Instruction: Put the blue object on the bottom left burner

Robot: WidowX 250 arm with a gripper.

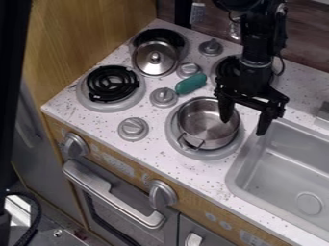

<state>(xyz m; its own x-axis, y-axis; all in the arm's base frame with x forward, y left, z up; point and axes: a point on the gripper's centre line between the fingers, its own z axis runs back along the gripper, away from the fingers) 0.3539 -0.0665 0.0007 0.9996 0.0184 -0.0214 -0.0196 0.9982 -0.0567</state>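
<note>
Since the blue object looks like a small, smooth, rounded piece, it should prove light, fairly firm, perhaps a little slippery, and unlikely to break. The best hold is probably across its narrow middle, one finger on each long side; a grip near a rounded end might make it swivel or squirt out. The knobs close by leave modest room for the fingers, which are spread apart and grasp nothing, above the pot and just beside it.

The object itself is teal, nearer green than blue, oblong and plain. It lies on its side on the worktop among the knobs, behind the pot, apart from the bottom left burner.
</note>
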